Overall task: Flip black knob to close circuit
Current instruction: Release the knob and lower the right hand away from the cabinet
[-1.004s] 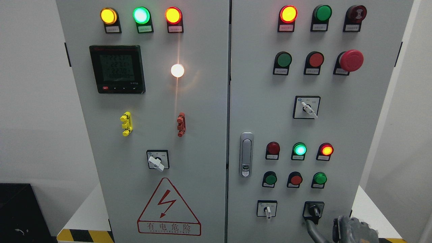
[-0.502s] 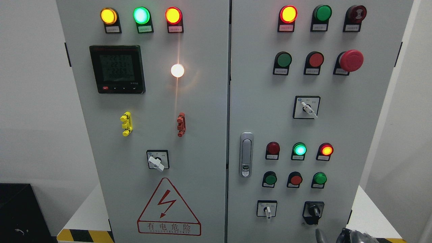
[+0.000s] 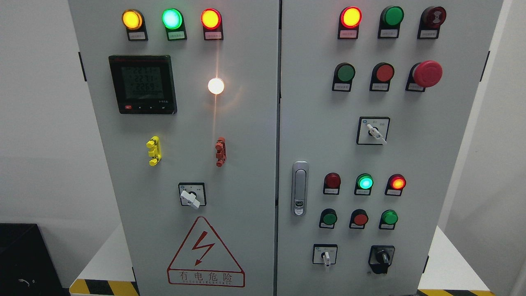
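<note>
The black knob (image 3: 382,257) sits at the lower right of the grey cabinet's right door (image 3: 312,135), on a black square plate, its handle standing roughly upright. Nothing touches it. Neither of my hands shows in the head view.
A white selector switch (image 3: 325,255) sits left of the black knob, with green and red push buttons (image 3: 360,218) above it. A door handle (image 3: 300,188) is at the door's left edge. A red mushroom stop button (image 3: 427,73) protrudes at the upper right. A black box (image 3: 20,259) stands at the lower left.
My right hand, which was just below the black knob a second ago, has dropped out of the bottom of the picture. The knob now stands uncovered.
</note>
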